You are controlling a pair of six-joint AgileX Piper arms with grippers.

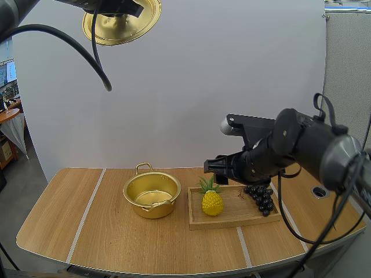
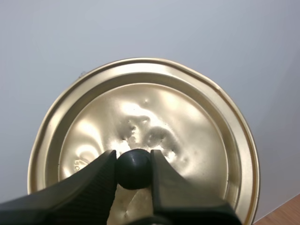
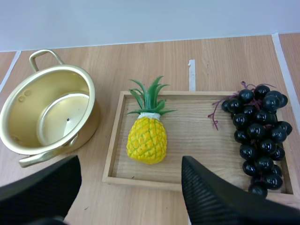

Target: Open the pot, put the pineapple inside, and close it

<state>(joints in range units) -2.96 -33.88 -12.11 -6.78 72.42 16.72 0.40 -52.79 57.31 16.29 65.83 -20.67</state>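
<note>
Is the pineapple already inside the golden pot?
No, the pineapple is on the wooden tray, beside the open pot, which holds nothing.

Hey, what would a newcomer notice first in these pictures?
The shiny round gold metal lid, pinched by its black knob in the left claw, hangs high above the table. Below, the open gold metal pot stands beside a wooden tray bearing a yellow pineapple and dark grapes, the open right claw above them.
</note>
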